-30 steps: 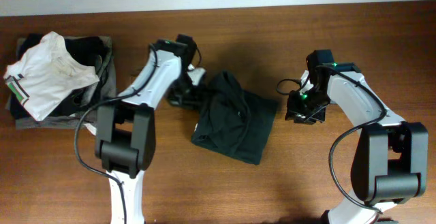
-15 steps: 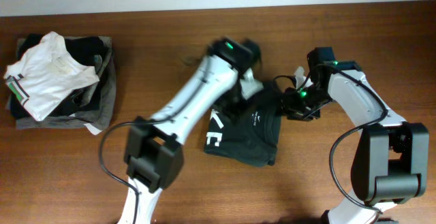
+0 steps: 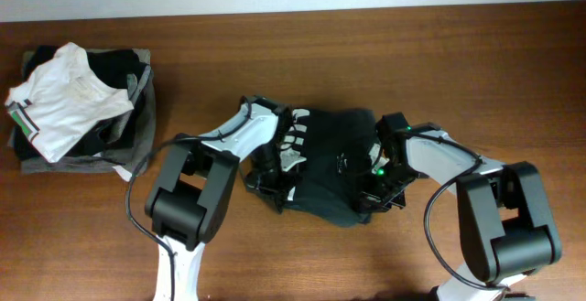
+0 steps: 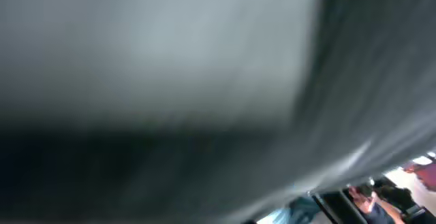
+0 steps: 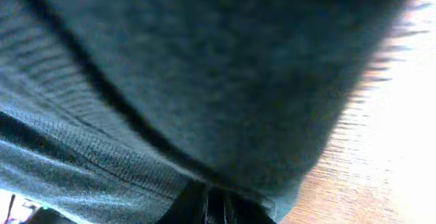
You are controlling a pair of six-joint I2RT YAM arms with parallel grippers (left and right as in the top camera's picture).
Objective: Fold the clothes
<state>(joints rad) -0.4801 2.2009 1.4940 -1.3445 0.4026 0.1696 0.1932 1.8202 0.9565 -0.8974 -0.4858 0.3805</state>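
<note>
A black garment (image 3: 334, 159) with white print lies crumpled in a heap at the table's middle. My left gripper (image 3: 273, 171) is low at its left edge, the fingers buried in the cloth. Blurred dark fabric (image 4: 170, 81) fills the left wrist view, so it looks shut on the garment. My right gripper (image 3: 378, 188) is at the garment's right front edge. In the right wrist view, dark ribbed fabric (image 5: 170, 67) drapes over the close-set fingers (image 5: 208, 207), which seem shut on it.
A pile of clothes (image 3: 78, 109), with a white shirt on top of dark and grey pieces, sits at the far left. Bare wooden table (image 3: 476, 81) lies around the garment and shows in the right wrist view (image 5: 402, 115).
The left arm swept the garment rightward over itself, then pulled back low to its left edge. The right gripper moved from beside the garment down onto its right front edge.
</note>
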